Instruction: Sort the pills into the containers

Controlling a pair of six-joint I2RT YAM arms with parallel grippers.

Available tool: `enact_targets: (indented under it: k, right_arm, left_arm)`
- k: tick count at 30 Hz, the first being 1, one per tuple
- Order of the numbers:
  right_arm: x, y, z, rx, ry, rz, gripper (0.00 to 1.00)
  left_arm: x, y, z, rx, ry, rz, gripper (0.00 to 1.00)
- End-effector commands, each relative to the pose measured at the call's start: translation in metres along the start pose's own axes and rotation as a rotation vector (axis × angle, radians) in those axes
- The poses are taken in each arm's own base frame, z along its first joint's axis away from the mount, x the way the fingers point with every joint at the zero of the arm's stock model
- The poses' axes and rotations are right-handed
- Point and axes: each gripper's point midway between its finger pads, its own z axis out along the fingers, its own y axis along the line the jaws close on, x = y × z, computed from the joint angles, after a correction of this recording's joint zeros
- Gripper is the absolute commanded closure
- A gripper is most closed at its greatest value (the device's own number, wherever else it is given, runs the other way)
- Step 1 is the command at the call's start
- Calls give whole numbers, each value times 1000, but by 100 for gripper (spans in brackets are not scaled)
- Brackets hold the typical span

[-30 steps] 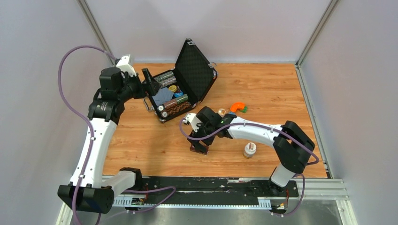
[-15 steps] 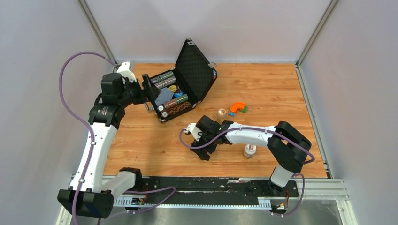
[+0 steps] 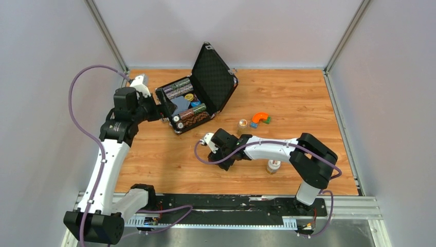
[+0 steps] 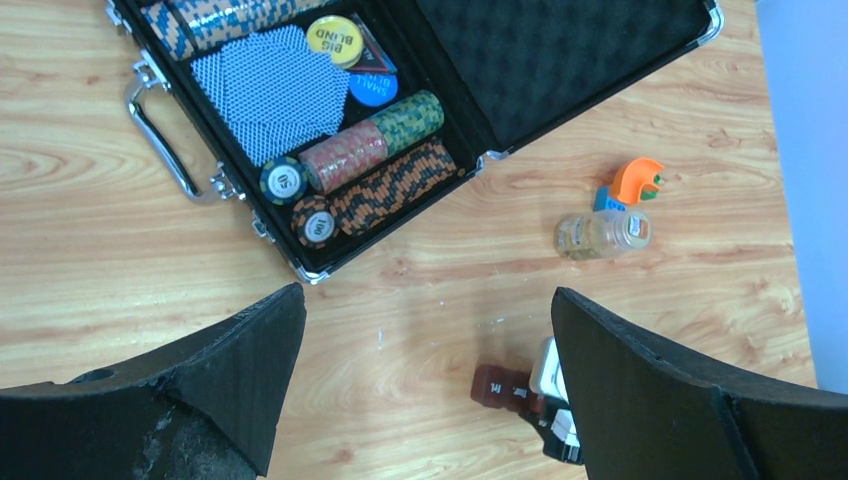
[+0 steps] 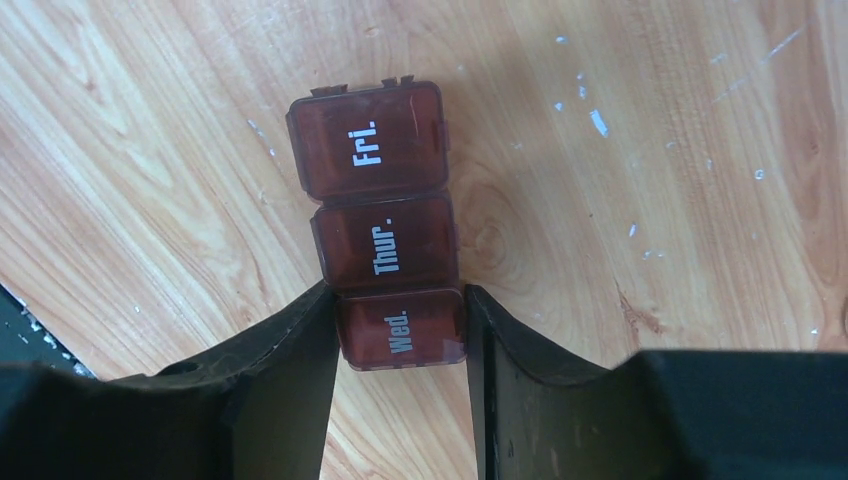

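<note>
The containers (image 5: 385,190) are a dark brown strip of three lidded compartments marked Fri., Thur. and Wed., lying flat on the wooden table with all lids down. My right gripper (image 5: 398,292) is shut on the Wed. end, one finger against each side. The left wrist view shows the containers (image 4: 505,385) poking out from under the right gripper (image 4: 555,425). From above, the right gripper (image 3: 228,160) covers them. My left gripper (image 4: 425,292) is open and empty, hovering by the black case (image 3: 212,77). No loose pills show.
The open black case (image 4: 560,50) at the back left holds poker chips and cards. A small clear bottle (image 3: 242,123) lies beside an orange piece (image 3: 261,118) at mid table. Another small bottle (image 3: 273,165) stands next to the right forearm.
My right gripper has drawn back toward the near edge and closed its fingers onto the Wed. end of the strip. The left arm has shifted slightly down and right, still open.
</note>
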Motion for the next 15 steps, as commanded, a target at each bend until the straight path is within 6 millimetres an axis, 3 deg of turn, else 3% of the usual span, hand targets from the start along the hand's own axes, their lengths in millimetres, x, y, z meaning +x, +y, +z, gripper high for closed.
enact_targets:
  k: [1, 5, 6, 7, 8, 9, 10, 15]
  right_arm:
    - [-30, -8, -11, 49, -114, 73, 65]
    - [-57, -10, -26, 8, -225, 180, 67]
    - [-65, -12, -31, -6, -255, 203, 67]
    - [-72, -12, -36, -26, -281, 221, 67]
    - [-81, -14, -41, -40, -311, 234, 67]
    - [-87, -15, -46, -51, -333, 245, 67]
    - [-94, -17, -51, -56, -355, 249, 67]
    - [-113, -29, -68, -60, -429, 284, 66]
  left_arm:
    - [8, 0, 2, 5, -1, -54, 0]
    - [32, -6, 15, 80, 58, -128, 0]
    - [48, -11, 18, 124, 104, -174, 1]
    - [47, -17, 22, 166, 89, -182, 2]
    - [64, -23, 26, 214, 141, -231, 2]
    - [60, -30, 30, 259, 117, -236, 3]
    - [75, -38, 32, 298, 158, -273, 3]
    - [90, -66, 41, 428, 158, -267, 3]
